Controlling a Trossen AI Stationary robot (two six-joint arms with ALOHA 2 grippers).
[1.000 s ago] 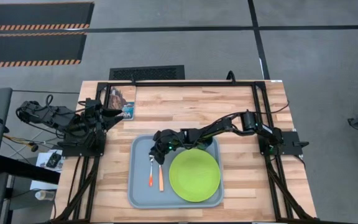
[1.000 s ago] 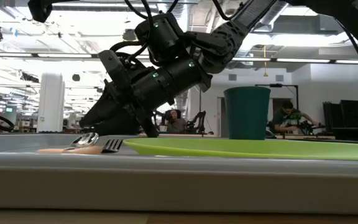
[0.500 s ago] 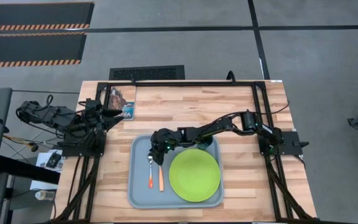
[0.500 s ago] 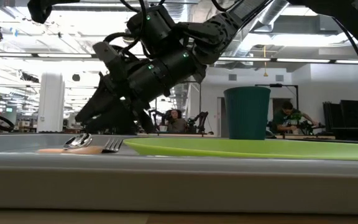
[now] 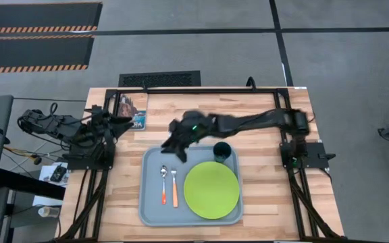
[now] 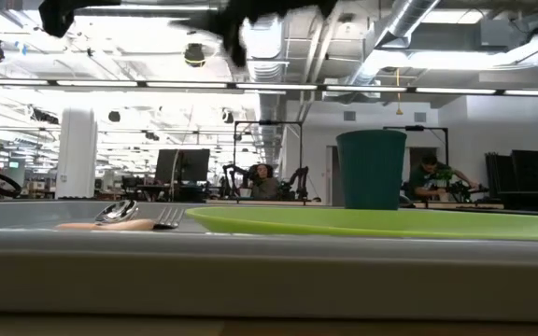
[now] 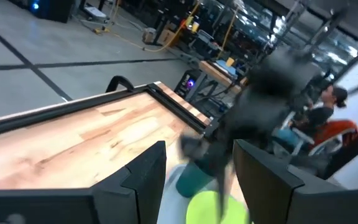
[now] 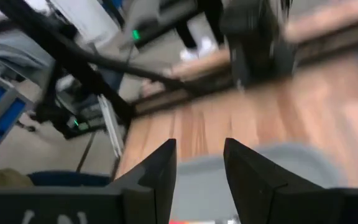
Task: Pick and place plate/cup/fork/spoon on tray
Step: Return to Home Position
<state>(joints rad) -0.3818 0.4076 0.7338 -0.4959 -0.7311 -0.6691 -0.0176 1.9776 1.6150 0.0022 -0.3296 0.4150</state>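
The light blue-grey tray [image 5: 150, 209] holds the lime-green plate [image 5: 211, 190] at its right, the dark teal cup [image 5: 222, 150] standing upright at its far right, and the spoon [image 5: 163, 182] and fork [image 5: 174, 187] lying side by side at its left. The low view shows the cup [image 6: 372, 168], plate [image 6: 372, 222], spoon [image 6: 122, 211] and fork [image 6: 168, 217]. My right gripper [image 5: 176, 148] is open and empty, high above the tray's far left edge; its fingers stand apart in its wrist view [image 8: 201, 174]. My left gripper [image 7: 197, 180] is open and waits at the table's left edge.
A small picture booklet [image 5: 132, 111] lies at the table's far left. Bare wood lies beyond the tray's far rim and to either side of it. Black frame rails [image 5: 286, 135] run along the table's edges. People sit in the room behind, in the low view.
My right gripper has risen from low over the spoon and fork at the tray's left part and gone up toward the table's far edge, passing out of the low view's top. Spoon, fork, plate and cup have stayed in place.
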